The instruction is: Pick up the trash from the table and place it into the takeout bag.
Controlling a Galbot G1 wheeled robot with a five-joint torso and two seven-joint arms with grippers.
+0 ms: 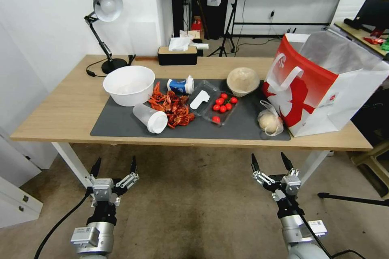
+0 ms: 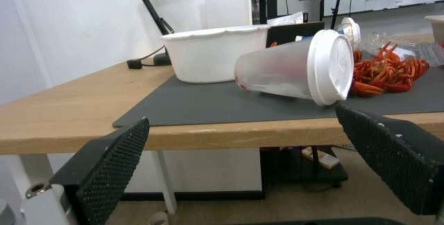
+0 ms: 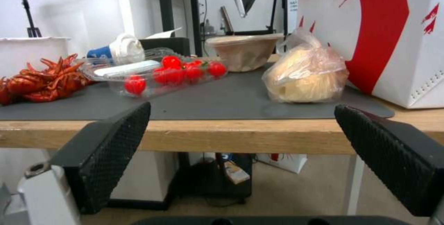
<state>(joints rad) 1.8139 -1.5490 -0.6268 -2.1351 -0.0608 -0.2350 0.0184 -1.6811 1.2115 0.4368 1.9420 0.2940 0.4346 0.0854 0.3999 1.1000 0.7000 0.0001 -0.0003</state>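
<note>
Trash lies on the table's (image 1: 60, 109) dark mat (image 1: 121, 123): a translucent white-lidded cup (image 1: 150, 118) (image 2: 287, 72) on its side, red shell leftovers (image 1: 172, 107), a toppled blue-white paper cup (image 1: 181, 85), a tan lidded bowl (image 1: 243, 80) (image 3: 242, 53), and a clear bag with a round tan item (image 1: 269, 121) (image 3: 305, 76). The red-and-white takeout bag (image 1: 324, 85) (image 3: 384, 27) stands open at the table's right end. Both grippers hang open and hold nothing, in front of the table's front edge: the left gripper (image 1: 115, 164) (image 2: 241, 115) faces the lidded cup, the right gripper (image 1: 268, 160) (image 3: 242, 109) faces the clear bag.
A big white bowl (image 1: 129, 85) sits at the mat's left. A clear tray of cherry tomatoes (image 1: 216, 105) lies mid-mat. A desk lamp (image 1: 105, 8) and a tissue box (image 1: 177, 54) stand at the back edge. Bare wood lies left of the mat.
</note>
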